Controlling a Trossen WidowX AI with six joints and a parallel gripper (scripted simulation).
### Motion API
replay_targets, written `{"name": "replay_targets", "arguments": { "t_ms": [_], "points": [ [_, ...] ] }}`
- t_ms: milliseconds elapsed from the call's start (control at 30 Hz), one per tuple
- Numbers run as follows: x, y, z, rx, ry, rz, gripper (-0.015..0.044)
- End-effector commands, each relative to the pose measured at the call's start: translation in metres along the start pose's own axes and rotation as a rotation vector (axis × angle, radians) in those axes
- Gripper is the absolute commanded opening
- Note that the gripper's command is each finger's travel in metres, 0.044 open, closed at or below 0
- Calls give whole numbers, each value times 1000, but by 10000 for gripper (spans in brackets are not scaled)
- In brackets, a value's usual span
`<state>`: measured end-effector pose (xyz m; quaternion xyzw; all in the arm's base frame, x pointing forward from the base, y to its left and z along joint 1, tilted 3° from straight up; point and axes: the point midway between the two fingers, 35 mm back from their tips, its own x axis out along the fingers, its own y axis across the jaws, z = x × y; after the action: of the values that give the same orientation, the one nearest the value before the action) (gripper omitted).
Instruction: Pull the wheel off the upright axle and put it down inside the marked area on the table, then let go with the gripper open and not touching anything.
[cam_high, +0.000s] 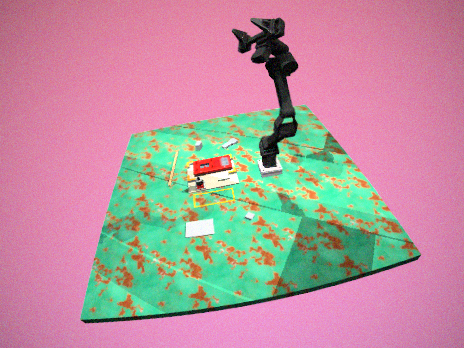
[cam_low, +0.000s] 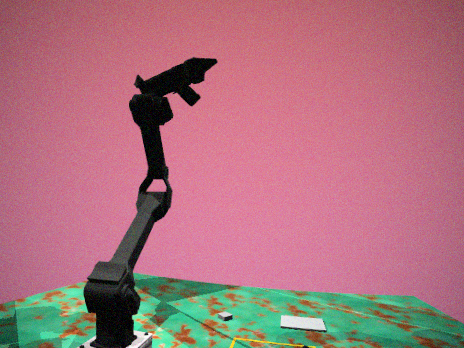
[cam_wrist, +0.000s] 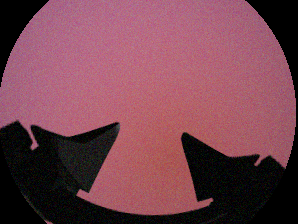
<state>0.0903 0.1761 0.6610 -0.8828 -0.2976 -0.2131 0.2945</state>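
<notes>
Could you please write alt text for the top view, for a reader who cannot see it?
A black arm rears high above a green, rust-blotched table, its open gripper holding nothing. Below sit a red-topped fixture and a yellow-outlined marked area.

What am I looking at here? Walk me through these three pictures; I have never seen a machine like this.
It is one jointed black robot arm bolted to a green patterned table. The top view looks down from above, the exterior view looks from the side, and the wrist view looks out between its two fingers. The gripper is raised high, open, holding nothing. On the table lie a red and cream fixture, a yellow outlined marked area, a wooden stick, a white flat plate and small grey blocks. The wheel is too small to make out.
</notes>
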Motion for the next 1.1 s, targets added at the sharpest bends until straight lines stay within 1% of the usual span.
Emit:
{"name": "replay_targets", "arguments": {
  "t_ms": [0, 100, 300, 400, 633, 867, 1067],
  "points": [
    [-1, 0, -2, 10, 4, -2, 374],
    [-7, 9, -29, 144, 53, -29, 300],
    [-22, 49, -92, 491, 171, -78, 300],
    [-25, 72, -106, 565, 174, -69, 300],
    [-29, 130, -141, 868, 274, -66, 300],
    [-24, 211, -156, 1240, 375, -28, 300],
    [-15, 292, -144, 1560, 479, 64, 300]
  ]
}}
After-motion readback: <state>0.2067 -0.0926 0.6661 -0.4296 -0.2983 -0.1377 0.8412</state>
